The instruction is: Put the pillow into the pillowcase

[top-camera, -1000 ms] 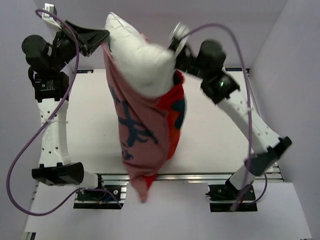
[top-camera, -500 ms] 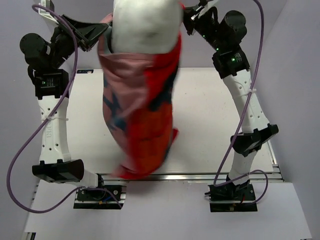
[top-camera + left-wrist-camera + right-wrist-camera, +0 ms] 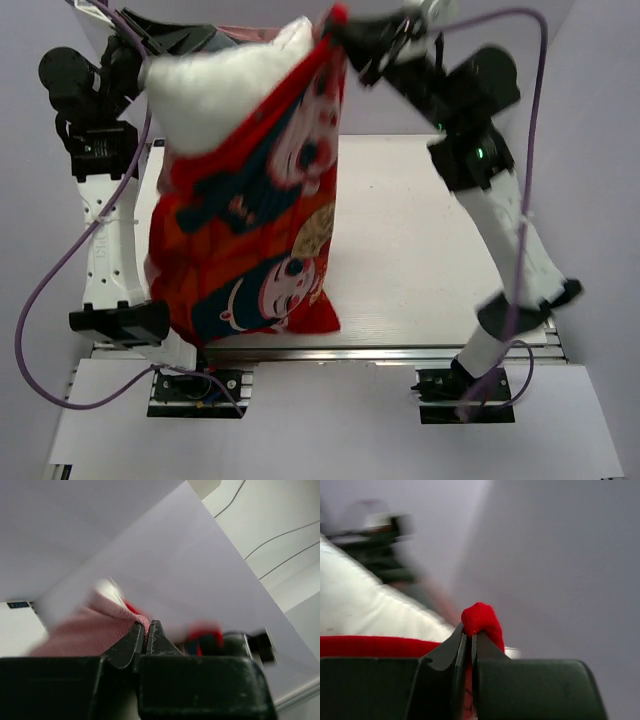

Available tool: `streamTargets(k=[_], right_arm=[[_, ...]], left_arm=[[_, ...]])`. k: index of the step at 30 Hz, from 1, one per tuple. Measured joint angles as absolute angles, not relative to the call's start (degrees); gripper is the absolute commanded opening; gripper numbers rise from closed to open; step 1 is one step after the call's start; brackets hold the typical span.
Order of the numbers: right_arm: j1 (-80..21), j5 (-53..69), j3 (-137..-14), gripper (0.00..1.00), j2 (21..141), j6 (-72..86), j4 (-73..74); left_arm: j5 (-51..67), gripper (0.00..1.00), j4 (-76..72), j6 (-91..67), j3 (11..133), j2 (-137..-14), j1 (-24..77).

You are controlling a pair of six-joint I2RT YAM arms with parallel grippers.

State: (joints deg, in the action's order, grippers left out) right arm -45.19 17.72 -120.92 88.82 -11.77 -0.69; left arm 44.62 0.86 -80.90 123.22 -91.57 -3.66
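Left hand (image 3: 147, 632) is pinching the pillowcase (image 3: 250, 250) rim and right hand (image 3: 468, 636) is clamping the opposite red corner; it is hanging above the counter (image 3: 420, 250) with the pillow (image 3: 215, 90) bulging out on top. Holding both corners high and apart should help the pillow sink deeper.

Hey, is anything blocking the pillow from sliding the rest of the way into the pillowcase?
Nothing visible does. The left hand and right hand pinch the pillowcase at opposite sides of its top edge, so it hangs mouth-up. Only the pillow top pokes out.
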Motion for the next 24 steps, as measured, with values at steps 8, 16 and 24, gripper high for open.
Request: streamTargets(k=[8, 16, 24], right_arm=[[-25.6, 12.3, -128.7, 0.00, 105.8, -7.9, -4.1], [-60.4, 13.7, -100.9, 0.00, 82.8, -12.9, -3.0], [-36.4, 13.8, -137.0, 0.00, 97.1, -14.6, -3.3]], left_arm=[[41.5, 0.00, 1.2, -81.8, 110.2, -81.1, -3.6], [44.9, 0.00, 1.9, -82.2, 119.0, -86.0, -2.9], [41.4, 0.00, -1.5, -90.9, 123.1, -89.1, -3.6]])
